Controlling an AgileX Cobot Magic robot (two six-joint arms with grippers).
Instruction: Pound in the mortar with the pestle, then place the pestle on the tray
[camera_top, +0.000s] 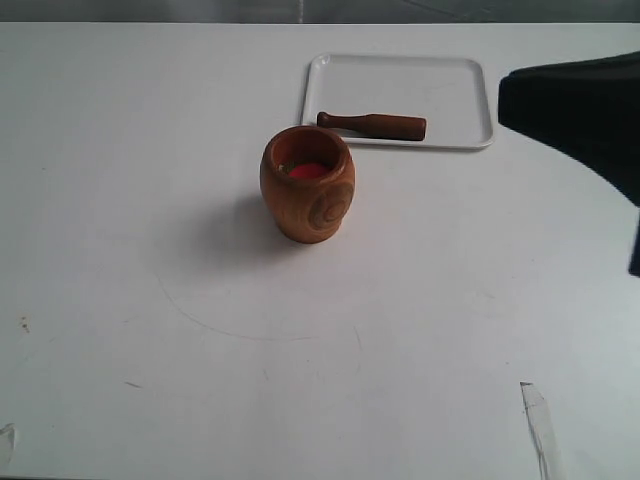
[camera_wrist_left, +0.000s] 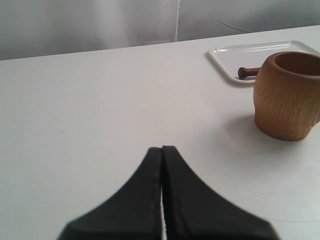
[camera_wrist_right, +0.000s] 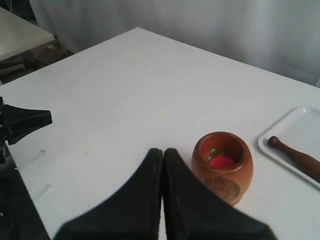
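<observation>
pestle (camera_top: 372, 124): slim dark-brown club on white tray (camera_top: 400, 80) | left claw (camera_wrist_left: 162, 148), right claw (camera_wrist_right: 163, 150): closed

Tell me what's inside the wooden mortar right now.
Inside the mortar sits a red lump flecked with green. The mortar's wall hides the rest of the bottom.

The left gripper (camera_wrist_left: 162, 150) has its two black fingers pressed flat together, tips meeting, with nothing between them. The right gripper (camera_wrist_right: 163, 152) is closed and empty in the same way. In the exterior view the right arm (camera_top: 575, 105) shows as a dark bulk at the right edge.
</observation>
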